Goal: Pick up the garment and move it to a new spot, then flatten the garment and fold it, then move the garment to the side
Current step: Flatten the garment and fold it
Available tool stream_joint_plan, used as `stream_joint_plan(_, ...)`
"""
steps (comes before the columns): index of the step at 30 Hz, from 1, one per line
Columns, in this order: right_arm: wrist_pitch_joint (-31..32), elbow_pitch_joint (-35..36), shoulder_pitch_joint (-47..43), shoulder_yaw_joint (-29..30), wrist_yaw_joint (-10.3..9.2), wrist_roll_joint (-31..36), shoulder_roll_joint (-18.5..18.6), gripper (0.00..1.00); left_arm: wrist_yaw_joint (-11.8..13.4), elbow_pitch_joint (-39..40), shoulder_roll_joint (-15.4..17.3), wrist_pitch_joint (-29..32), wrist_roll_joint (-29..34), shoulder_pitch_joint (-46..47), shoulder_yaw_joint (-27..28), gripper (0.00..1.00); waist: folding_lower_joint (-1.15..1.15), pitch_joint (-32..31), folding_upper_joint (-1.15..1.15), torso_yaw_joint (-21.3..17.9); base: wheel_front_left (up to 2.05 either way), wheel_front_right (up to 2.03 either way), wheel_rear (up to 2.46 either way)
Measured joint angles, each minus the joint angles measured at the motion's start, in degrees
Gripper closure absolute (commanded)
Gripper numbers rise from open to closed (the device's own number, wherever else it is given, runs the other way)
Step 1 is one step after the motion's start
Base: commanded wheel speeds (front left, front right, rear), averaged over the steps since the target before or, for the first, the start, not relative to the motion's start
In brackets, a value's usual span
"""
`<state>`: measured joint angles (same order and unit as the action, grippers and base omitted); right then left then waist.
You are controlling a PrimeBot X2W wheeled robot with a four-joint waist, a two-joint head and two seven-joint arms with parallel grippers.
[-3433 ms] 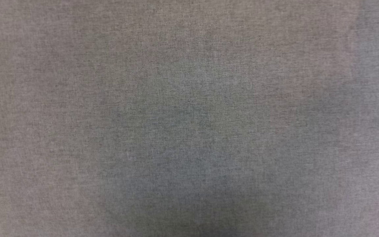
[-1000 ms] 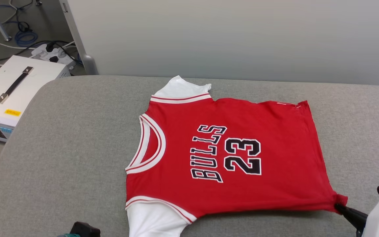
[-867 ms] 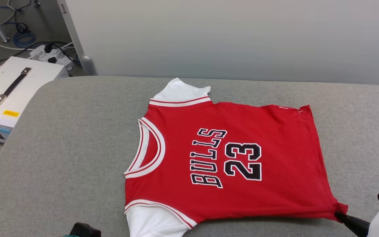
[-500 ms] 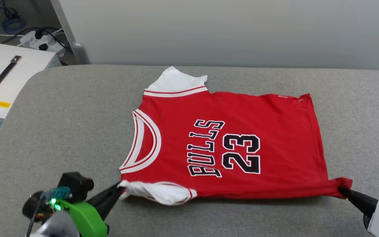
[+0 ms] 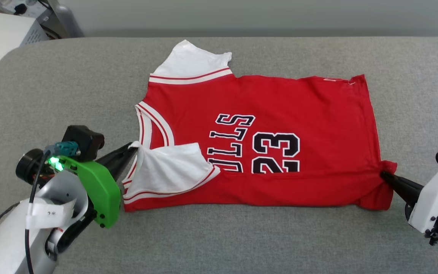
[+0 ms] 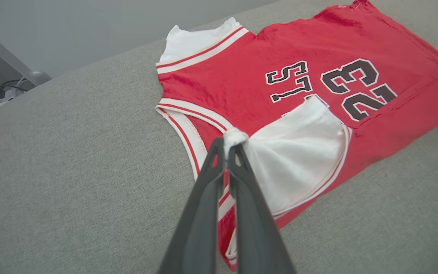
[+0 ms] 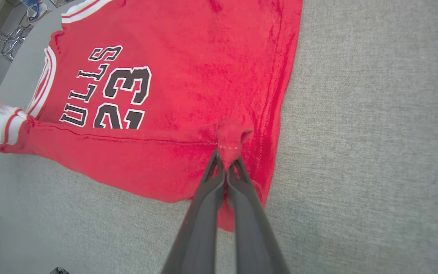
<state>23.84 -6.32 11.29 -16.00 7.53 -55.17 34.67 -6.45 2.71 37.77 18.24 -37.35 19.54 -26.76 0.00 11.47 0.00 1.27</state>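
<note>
1. We are working on a red jersey (image 5: 302,102). It is lying front-up near the middle of the grey padded surface (image 5: 51,83), with its collar toward our left and its hem toward our right.
2. Our left claw (image 5: 134,147) is pinching together on the tip of the near white sleeve (image 5: 165,171). That sleeve is lying turned over onto the chest and is hiding the first letters of the print.
3. Our right claw (image 5: 383,175) is clamping shut on the near hem corner (image 5: 390,167), which is bunching into a small red nub between the fingers.
4. The near long edge is lying doubled over the front and cutting off the bottom of the "23". We are judging that the lengthwise fold is under way and the move to the side is not yet begun.
5. We are expecting the cloth to handle as light, soft and limp. It looks likely to sag between our two holds unless we are pulling it gently taut, and it may drag on the woven cover.
6. It does not look fragile, but a thin pinch could slip. We are favouring stitched edges for any hold: sleeve trim, hem corners and side seams.
7. The far sleeve (image 5: 188,62) and far hem corner (image 5: 357,80) are lying flat and look like the matching places to take hold.
</note>
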Motion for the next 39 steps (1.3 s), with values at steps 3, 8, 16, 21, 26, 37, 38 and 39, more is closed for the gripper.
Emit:
stream_joint_plan(3,0.68,-0.91,1.71,0.40,0.00,1.04,-1.55,1.00,-0.37,-2.93,-0.07,0.19,0.07,2.73,-0.76,1.00,0.00,1.68,0.00,-0.58,0.00,0.00,0.00)
stream_joint_plan(8,1.15,-3.10,4.51,0.41,0.00,2.82,-3.66,1.00,-0.56,-7.80,-0.29,0.52,0.07,6.34,-2.27,1.00,0.00,4.19,0.00,-1.60,0.00,0.00,0.00)
stream_joint_plan(16,1.66,-6.92,7.60,-0.22,0.00,4.85,-4.93,1.00,-0.71,-14.73,-1.74,-0.65,0.25,11.11,-5.59,1.00,0.01,6.82,0.00,-2.54,0.00,0.00,0.00)
stream_joint_plan(21,0.75,-8.98,8.39,-0.78,0.00,6.64,-5.45,0.00,-0.71,-19.75,-3.60,-2.37,0.34,12.35,-7.66,0.00,0.01,6.46,0.00,-2.45,0.00,0.00,0.00)
stream_joint_plan(26,-1.00,-9.71,8.83,-2.04,0.00,8.33,-5.23,0.00,-0.46,-23.66,-5.79,-9.38,0.56,12.34,-6.65,0.00,0.01,4.60,0.00,-2.28,0.00,0.00,0.00)
stream_joint_plan(37,-2.91,-4.75,4.83,-1.82,0.00,13.78,-3.23,0.00,7.58,-22.75,-8.79,-13.59,-1.69,8.20,-2.67,0.00,0.00,-1.73,0.00,-1.20,0.00,0.00,0.00)
stream_joint_plan(38,-2.36,-3.88,3.87,-1.26,0.00,14.68,-3.44,0.00,8.64,-21.41,-8.81,-12.67,-2.49,6.92,-2.33,0.00,0.00,-2.26,0.00,-1.07,0.00,0.00,0.00)
stream_joint_plan(39,-1.74,-3.01,2.89,-0.56,0.00,15.49,-3.69,0.00,9.66,-19.87,-8.76,-11.58,-3.23,5.43,-2.21,0.00,0.00,-2.73,0.00,-0.95,0.00,0.00,0.00)
